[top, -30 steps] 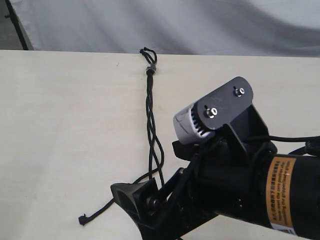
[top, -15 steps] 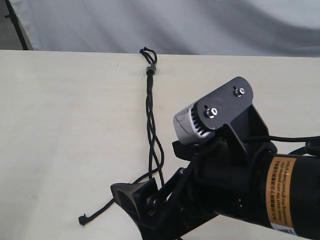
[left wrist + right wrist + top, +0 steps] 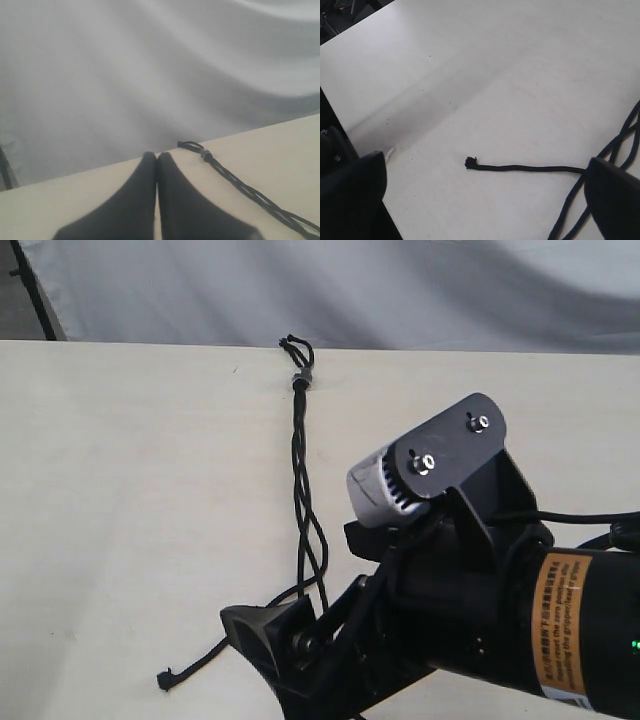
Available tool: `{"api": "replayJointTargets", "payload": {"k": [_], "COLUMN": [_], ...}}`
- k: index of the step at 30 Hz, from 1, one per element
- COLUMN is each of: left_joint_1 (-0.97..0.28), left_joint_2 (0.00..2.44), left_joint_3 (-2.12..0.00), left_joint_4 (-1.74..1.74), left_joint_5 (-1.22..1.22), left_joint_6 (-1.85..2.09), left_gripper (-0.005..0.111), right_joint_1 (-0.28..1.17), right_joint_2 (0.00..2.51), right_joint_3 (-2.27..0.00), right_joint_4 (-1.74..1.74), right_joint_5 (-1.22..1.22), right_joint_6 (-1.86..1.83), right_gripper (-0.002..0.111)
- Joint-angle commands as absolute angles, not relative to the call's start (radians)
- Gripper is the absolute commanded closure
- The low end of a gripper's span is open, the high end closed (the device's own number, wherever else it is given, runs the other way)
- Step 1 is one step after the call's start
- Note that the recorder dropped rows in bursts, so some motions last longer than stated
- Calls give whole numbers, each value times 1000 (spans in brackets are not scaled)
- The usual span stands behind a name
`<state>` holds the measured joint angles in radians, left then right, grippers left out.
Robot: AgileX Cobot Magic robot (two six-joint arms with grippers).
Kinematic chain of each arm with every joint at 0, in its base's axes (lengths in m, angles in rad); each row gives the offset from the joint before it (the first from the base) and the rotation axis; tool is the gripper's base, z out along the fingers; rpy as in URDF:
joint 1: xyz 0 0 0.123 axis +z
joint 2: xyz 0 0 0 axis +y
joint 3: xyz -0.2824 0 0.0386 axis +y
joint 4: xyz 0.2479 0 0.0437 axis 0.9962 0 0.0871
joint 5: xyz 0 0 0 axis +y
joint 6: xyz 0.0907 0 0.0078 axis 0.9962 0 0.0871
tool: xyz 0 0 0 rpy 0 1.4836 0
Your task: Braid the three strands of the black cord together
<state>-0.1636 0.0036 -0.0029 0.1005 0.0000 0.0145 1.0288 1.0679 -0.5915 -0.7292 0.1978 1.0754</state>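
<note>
The black cord (image 3: 300, 455) lies along the middle of the table, with its little loops and grey band (image 3: 301, 378) at the far end and the strands loosely crossed below it. One strand (image 3: 195, 664) runs off to the left and ends in a knotted tip (image 3: 165, 680). My right gripper (image 3: 485, 200) hangs open over that strand (image 3: 530, 168), touching nothing, and the other strands (image 3: 620, 140) run beside one of its fingers (image 3: 615, 200). My left gripper (image 3: 157, 162) is shut and empty, off to one side of the band (image 3: 205, 155).
The pale table (image 3: 120, 490) ends at a white cloth backdrop (image 3: 350, 290) just behind the cord's loops. The bulky right arm (image 3: 480, 600) covers the near right part of the table and hides the cord's lower end.
</note>
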Motion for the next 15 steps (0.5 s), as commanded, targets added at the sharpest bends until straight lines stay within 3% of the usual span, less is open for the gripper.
{"api": "replayJointTargets", "payload": {"k": [1, 15], "left_joint_1": [-162, -162], "left_joint_2": [0, 0], "left_joint_3": [0, 0], "left_joint_4": [18, 14], "left_joint_5": [5, 5], "left_joint_6": [22, 22], "left_gripper": [106, 106], "right_joint_1": [1028, 1028], "right_joint_2": [1061, 1061], "right_joint_3": [-592, -592], "right_joint_4": [-733, -733], "right_joint_5": [192, 192], "right_joint_6": [1080, 1080], "right_gripper": [4, 4]}}
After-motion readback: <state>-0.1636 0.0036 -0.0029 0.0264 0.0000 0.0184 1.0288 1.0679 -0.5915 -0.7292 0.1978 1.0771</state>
